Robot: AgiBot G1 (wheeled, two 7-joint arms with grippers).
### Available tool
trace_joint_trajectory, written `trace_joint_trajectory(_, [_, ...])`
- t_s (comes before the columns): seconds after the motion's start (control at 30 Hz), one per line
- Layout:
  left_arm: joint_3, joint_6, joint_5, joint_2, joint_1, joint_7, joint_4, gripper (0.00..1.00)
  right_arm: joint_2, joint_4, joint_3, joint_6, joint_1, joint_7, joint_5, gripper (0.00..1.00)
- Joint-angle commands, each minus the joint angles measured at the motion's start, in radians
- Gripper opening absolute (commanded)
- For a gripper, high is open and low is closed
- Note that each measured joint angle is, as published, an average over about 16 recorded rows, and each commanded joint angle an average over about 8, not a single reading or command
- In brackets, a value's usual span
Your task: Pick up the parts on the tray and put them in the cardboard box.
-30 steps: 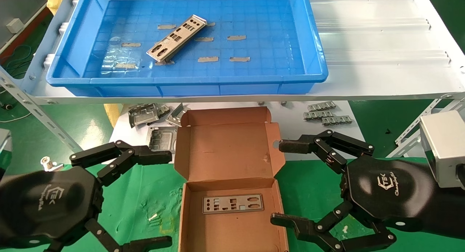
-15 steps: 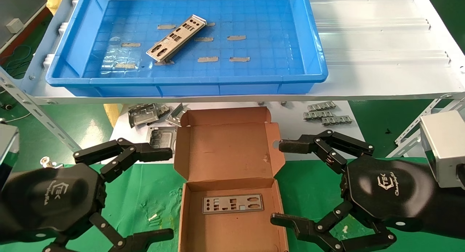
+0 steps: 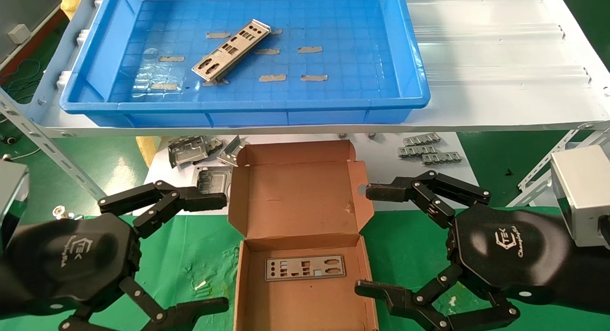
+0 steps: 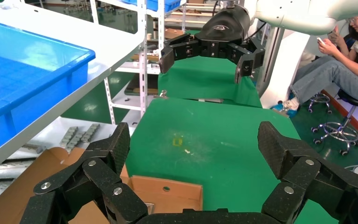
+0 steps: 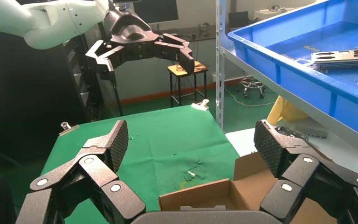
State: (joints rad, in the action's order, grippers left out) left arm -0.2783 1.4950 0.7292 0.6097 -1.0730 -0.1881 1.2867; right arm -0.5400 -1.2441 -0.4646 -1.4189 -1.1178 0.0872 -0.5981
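Green-covered surface nearest the robot, a white shelf raised beyond it. Left gripper hangs just left of the cardboard box, fingers spread wide, nothing between them. Right gripper hangs just right of the box, fingers likewise wide apart, empty. Box lies open between the two, lid folded back; one part flat on its floor, near the hinge fold. Behind the box, on a white sheet: chunky grey brackets to the left, small ribbed strips to the right. Farther off, on the shelf, the blue tray; a second part lies diagonally on its gridded floor among grey tape strips.
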Motion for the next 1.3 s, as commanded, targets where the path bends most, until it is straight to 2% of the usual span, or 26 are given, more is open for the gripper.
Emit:
trace_joint_trajectory(0.03, [0.000, 0.000, 0.000, 0.001, 0.000, 0.000, -0.001, 1.00, 0.000, 0.000, 0.000, 0.000, 0.000, 0.000, 0.000, 1.00])
trace_joint_trajectory(1.3, [-0.002, 0.001, 0.002, 0.003, -0.002, 0.002, -0.005, 1.00, 0.000, 0.000, 0.000, 0.000, 0.000, 0.000, 0.000, 1.00])
